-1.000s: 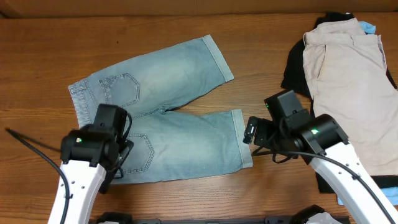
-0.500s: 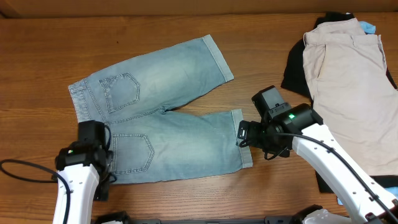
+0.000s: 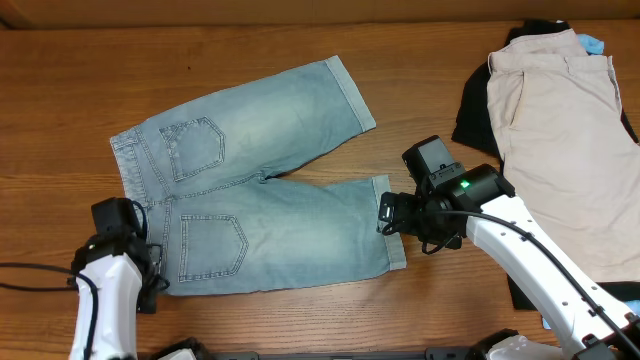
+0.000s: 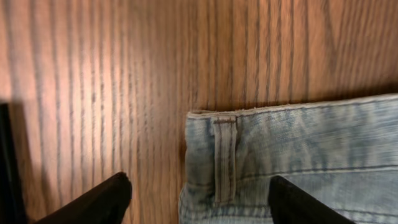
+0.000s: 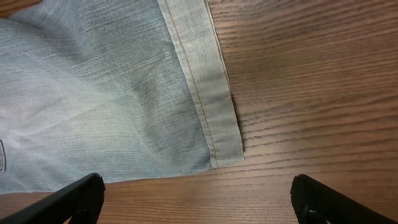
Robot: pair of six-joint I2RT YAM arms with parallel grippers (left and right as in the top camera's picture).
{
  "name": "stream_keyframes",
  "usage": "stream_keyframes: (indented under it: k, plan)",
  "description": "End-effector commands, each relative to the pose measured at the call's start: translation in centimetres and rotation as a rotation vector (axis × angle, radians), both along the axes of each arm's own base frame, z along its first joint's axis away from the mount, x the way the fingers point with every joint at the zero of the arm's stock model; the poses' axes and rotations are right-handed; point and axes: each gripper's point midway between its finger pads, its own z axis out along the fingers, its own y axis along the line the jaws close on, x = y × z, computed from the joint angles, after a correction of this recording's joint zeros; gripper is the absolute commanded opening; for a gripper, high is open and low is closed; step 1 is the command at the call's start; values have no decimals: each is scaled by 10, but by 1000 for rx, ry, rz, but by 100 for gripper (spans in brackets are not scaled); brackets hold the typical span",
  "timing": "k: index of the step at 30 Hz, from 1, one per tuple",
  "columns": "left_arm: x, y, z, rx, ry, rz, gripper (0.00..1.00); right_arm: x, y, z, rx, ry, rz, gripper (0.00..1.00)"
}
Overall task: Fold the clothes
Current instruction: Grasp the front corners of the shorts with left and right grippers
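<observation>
Overhead: table (image 3: 60, 70) is mostly bare wood. Denim shorts (image 3: 270, 190) are laid flat centre-left, pockets up, waistband at left, cuffs at right. Beige shorts (image 3: 560, 130) and black garment (image 3: 470, 115) are piled at far right, apart from the denim. Left arm (image 3: 105, 300) is bent in from bottom-left. Left gripper (image 4: 198, 202) is pointed down at the waistband's lower corner, jaws spread wide, with a belt loop seen between them. Right arm (image 3: 530, 260) is angled in from bottom-right. Right gripper (image 5: 199, 202) is set by the lower cuff corner, jaws wide, nothing held. Bare wood is seen beyond both corners.
</observation>
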Motion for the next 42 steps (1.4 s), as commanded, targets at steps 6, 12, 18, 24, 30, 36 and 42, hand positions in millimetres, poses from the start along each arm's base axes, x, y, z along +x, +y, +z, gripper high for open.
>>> stream_keyframes:
  k: [6,12,18,24,30,36,42]
  plan:
    - [-9,-7,-29,-84,136,-102,65,1,0,-1,3,-7,6,99]
    - [-15,-6,-40,-97,208,-142,61,4,2,0,9,-19,6,99]
    - [-16,-11,-47,-129,226,-151,15,4,2,-3,9,-18,5,95]
    - [-14,-17,-48,-172,222,-217,4,-5,10,-22,71,14,8,88]
    - [-16,-20,-48,-195,232,-241,4,-21,6,-58,71,56,-8,79]
    - [-13,-35,-50,-273,197,-241,5,-42,-3,-84,48,111,-14,74]
    - [-14,-36,-50,-278,203,-245,4,-52,-5,-90,52,143,-13,68]
